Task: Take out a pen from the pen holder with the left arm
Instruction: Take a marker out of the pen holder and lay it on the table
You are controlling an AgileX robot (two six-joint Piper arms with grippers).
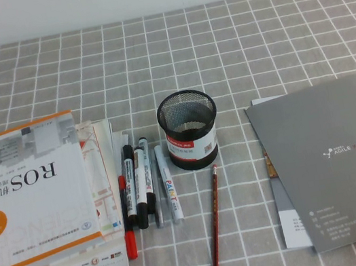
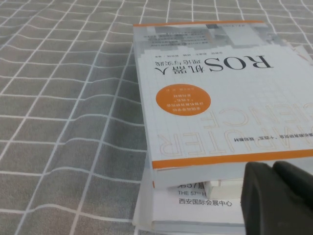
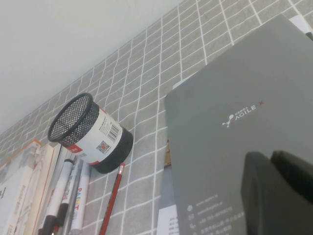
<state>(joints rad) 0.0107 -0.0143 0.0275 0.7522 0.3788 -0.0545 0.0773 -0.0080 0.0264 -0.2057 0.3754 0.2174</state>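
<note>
mesh pen holder (image 1: 189, 128) mid-table, looks empty; markers (image 1: 139, 186) lie flat just beside it: likely light, stiff, slick barrels, pinch mid-barrel. left gripper (image 2: 273, 171) closed, empty, above ros book (image 2: 215, 93). right gripper (image 3: 270, 164) closed above grey brochure (image 3: 234, 122).

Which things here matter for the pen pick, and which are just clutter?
Job:
- pen holder, looks empty
- markers and red pencil, lying beside it
- left gripper, shut, by the ROS book

Lying about:
- ROS book
- grey brochure, right gripper by it
</note>
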